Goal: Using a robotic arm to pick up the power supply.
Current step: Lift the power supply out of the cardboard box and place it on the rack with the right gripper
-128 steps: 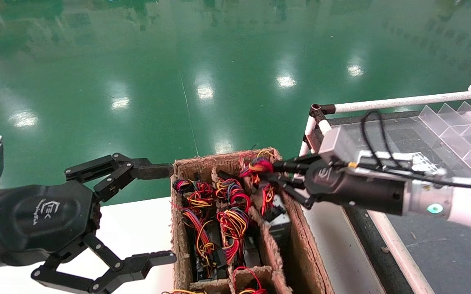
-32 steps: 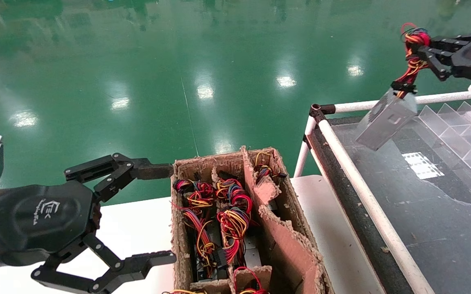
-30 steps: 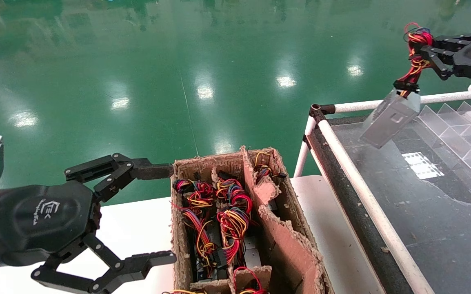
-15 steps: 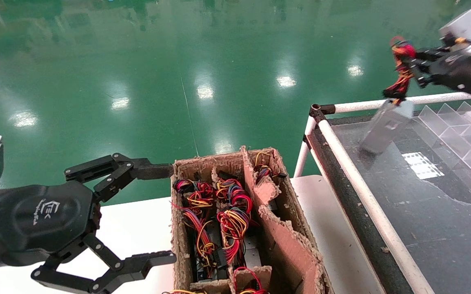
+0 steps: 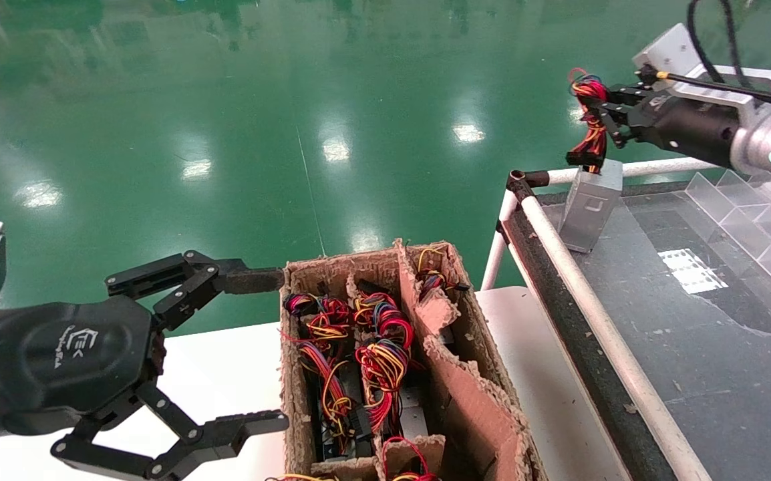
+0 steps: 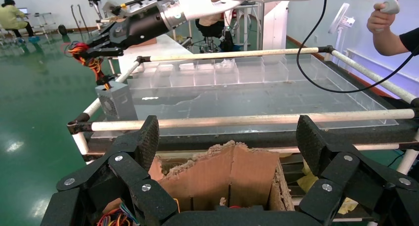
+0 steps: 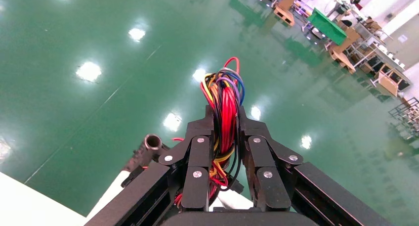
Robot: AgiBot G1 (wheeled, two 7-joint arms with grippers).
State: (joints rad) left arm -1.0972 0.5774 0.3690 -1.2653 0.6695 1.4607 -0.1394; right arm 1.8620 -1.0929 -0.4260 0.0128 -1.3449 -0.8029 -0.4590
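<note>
Grey metal power supply box (image 5: 588,204) hung by red-yellow wire bundle (image 5: 590,127), pinched in right gripper (image 5: 598,112) fingers, lower corner near dark surface (image 5: 693,314); left gripper (image 5: 225,354) parked, fingers wide.

Grey metal power supply (image 5: 588,206), boxy, stood upright at the far-left corner of a dark, clear-walled tray (image 5: 693,321), lower end seemingly touching the tray floor. Hung from its own wire bundle (image 5: 588,127) of red, yellow and black strands, black connectors at the lower end. Bundle pinched between the closed fingers of the right gripper (image 7: 223,137), the silver-white robotic arm (image 5: 706,123) reaching in from the right. Vent holes faced the left wrist camera.
</note>
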